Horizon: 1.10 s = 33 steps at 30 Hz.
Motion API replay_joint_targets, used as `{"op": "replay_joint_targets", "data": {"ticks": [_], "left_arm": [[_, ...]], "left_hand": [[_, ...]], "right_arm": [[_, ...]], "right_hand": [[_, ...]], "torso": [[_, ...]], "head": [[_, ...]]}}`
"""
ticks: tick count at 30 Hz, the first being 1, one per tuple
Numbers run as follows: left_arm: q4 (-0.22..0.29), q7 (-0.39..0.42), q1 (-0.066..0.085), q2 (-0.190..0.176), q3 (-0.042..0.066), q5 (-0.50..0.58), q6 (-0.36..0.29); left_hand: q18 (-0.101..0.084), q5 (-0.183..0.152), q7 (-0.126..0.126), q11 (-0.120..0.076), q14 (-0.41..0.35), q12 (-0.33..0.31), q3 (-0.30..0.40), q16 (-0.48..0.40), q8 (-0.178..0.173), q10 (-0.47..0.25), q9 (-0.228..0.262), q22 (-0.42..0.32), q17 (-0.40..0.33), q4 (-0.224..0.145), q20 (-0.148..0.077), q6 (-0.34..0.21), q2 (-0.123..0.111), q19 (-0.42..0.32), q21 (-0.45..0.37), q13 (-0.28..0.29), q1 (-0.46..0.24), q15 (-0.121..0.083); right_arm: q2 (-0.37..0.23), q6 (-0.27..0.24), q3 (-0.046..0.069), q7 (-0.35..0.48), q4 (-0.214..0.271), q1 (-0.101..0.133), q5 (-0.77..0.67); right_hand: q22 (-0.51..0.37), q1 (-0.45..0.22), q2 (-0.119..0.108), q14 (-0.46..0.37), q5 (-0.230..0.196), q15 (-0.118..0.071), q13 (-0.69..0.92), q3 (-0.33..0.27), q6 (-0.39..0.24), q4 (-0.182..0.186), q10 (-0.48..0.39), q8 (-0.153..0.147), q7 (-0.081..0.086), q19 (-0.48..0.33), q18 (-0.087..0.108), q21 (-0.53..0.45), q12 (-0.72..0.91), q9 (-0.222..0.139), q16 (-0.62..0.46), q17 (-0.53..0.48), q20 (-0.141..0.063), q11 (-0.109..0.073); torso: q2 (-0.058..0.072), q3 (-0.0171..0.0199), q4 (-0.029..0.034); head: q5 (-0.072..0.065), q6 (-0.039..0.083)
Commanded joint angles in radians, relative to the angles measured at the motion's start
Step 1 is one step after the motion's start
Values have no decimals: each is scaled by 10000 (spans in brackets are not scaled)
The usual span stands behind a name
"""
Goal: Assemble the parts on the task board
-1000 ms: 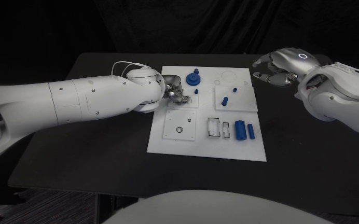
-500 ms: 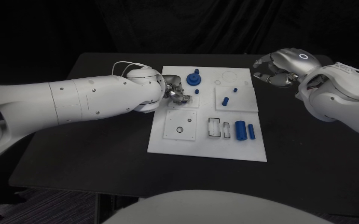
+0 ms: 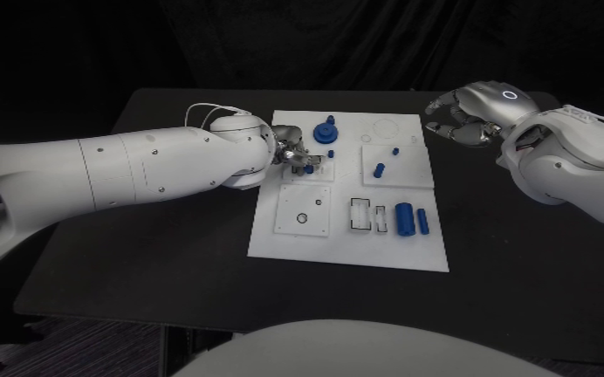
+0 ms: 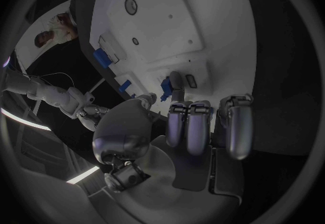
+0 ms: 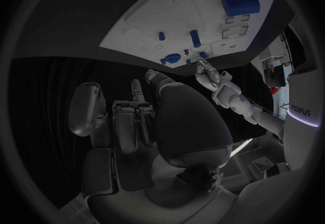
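The flat white rectangular task board (image 3: 351,192) lies in the middle of my matte black table (image 3: 151,246), its smooth surface cut with shallow square plates and small slots. My left hand (image 3: 292,154), silver metal with dark pads, sits over the board's far left part. Its fingers are curled down close together, and in my left wrist view a fingertip (image 4: 176,80) and my thumb are above a small blue peg (image 4: 166,86) right at the board's surface. I do not seem to be pinching that peg.

Just beyond my left hand, on the far side, stands the round blue stepped knob with a short post on top (image 3: 326,131). To the right of it a short blue pin (image 3: 395,151) and a slightly taller blue upright peg (image 3: 378,169) stand in a square plate. Nearer, on the board's right side, a thick smooth blue cylinder (image 3: 404,218) lies on its side, with a thinner blue rod (image 3: 423,221) just beside it on the right. Left of them are two open rectangular slots (image 3: 369,215), and further left a square plate with a small oval hole (image 3: 301,218).

My right hand (image 3: 461,119) hangs off the board's far right corner, above the table. Its fingers are loosely curled inward, holding nothing and touching nothing.
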Motion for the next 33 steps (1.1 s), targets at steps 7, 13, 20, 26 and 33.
{"op": "replay_joint_targets", "data": {"ticks": [7,13,20,26,33], "left_arm": [[-14,412,-28,-24,-1,47,-415],[-27,461,-28,-28,-1,47,-375],[-3,544,-28,-65,-1,47,-509],[215,966,-26,-334,-1,46,-1443],[351,1385,162,-704,1,46,-2035]], "left_hand": [[133,-29,-4,88,1042,-42,-288,26,80,1047,317,1381,2627,-7,88,-190,243,3,-70,2633,-363,80],[134,-20,-5,90,1042,-42,-313,26,121,1047,411,1384,2627,-12,93,-214,336,1,-76,2633,-377,83],[131,-12,-11,87,1042,-42,-313,26,166,1047,503,1400,2627,-23,96,-227,413,12,-68,2633,-328,84],[70,-20,-96,13,1042,-42,-351,26,511,1047,1253,1614,2627,-20,45,-378,218,203,112,2633,795,14],[34,0,-170,-58,1042,-42,-343,26,618,1047,1684,1746,2627,-51,-20,-459,-52,318,213,2633,2044,-43]], "right_arm": [[-3,67,7,-221,2,-14,-27],[8,80,7,-223,-1,-14,-27],[1,80,7,-227,2,-15,-27],[-38,44,7,-214,23,-15,-27],[-70,5,7,-206,13,-14,-27]], "right_hand": [[1590,75,15,1047,32,37,2633,70,91,-24,1041,-44,37,-105,155,-87,26,-26,29,2635,1,44],[1590,75,15,1047,32,37,2633,70,91,-24,1041,-44,37,-105,155,-87,26,-26,29,2635,1,44],[1590,75,15,1047,32,37,2633,70,91,-24,1041,-44,37,-105,155,-87,26,-26,29,2635,1,44],[1590,75,15,1047,32,37,2633,70,91,-24,1041,-44,37,-105,155,-87,26,-26,29,2635,1,44],[1590,67,14,1047,31,38,2633,76,103,-31,1041,-46,37,-101,155,-88,26,-39,29,2635,2,45]], "torso": [[-5,-10,-13],[-6,0,-13],[-8,9,-5],[-9,4,-14],[-7,0,-8]], "head": [[28,-2],[23,-2],[45,-2],[97,-2],[60,-2]]}}
